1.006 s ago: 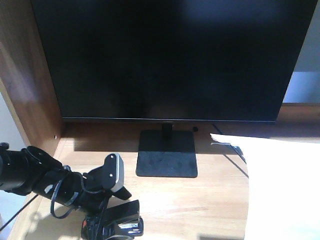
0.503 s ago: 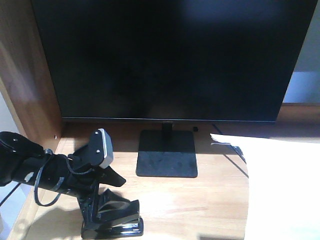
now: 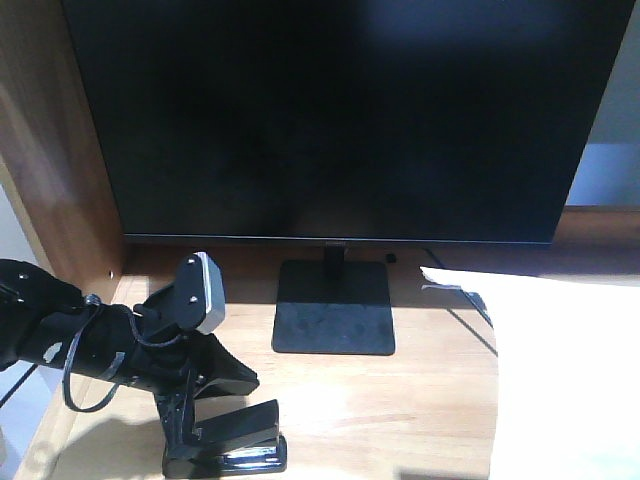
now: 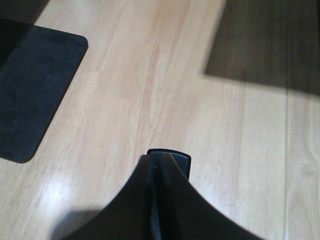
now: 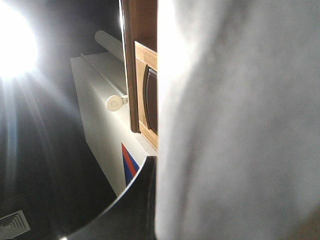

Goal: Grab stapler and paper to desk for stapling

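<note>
The black stapler (image 3: 240, 458) lies low on the light wood desk (image 3: 400, 400) near its front left edge. My left gripper (image 3: 200, 432) is held above it. In the left wrist view the left gripper (image 4: 162, 161) has its fingers pressed together, and the stapler's dark end (image 4: 183, 163) shows past the tips, down on the desk (image 4: 150, 75). The white paper (image 3: 565, 380) spreads over the desk's right side. In the right wrist view the paper (image 5: 240, 125) fills the right half, and one dark finger (image 5: 142, 200) of my right gripper (image 5: 156, 167) lies against it; the other finger is hidden behind the sheet.
A large black monitor (image 3: 330, 110) stands at the back on a flat black base (image 3: 335, 315), also seen as the base (image 4: 35, 85) in the left wrist view. A wooden side panel (image 3: 50, 150) walls the left. A cable (image 3: 470, 300) runs behind the paper.
The stapler lies as it did a second ago. The left arm has risen. The paper has not moved.
</note>
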Controlling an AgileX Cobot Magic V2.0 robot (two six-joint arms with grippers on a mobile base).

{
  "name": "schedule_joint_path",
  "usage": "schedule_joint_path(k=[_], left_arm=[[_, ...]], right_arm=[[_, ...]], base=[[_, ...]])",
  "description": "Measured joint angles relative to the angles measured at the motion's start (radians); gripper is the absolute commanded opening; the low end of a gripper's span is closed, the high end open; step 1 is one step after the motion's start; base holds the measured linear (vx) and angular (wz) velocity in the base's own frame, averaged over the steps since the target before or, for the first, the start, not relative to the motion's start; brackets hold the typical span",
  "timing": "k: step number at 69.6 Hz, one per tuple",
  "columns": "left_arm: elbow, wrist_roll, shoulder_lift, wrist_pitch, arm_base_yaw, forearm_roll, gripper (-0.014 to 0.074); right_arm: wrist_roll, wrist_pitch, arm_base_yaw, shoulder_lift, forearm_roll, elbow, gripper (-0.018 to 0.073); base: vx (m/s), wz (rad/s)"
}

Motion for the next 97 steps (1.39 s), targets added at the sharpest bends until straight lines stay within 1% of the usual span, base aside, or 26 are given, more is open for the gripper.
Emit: schedule_joint_path(k=[11, 41, 97], left_arm=[[0.000, 0.000, 0.012, 0.000, 0.000, 0.000, -0.0008], [0.000, 0.000, 0.115, -0.002, 0.000, 0.000, -0.0006], [0.000, 0.000, 0.116, -0.002, 0.000, 0.000, -0.0006]], right_arm=[[0.000, 0.000, 0.000, 0.000, 0.000, 0.000, -0.0005], [0.000, 0.000, 0.000, 0.000, 0.000, 0.000, -0.0005], [0.000, 0.000, 0.000, 0.000, 0.000, 0.000, -0.0005]], base=[[0.00, 0.00], [0.00, 0.00], [0.00, 0.00]])
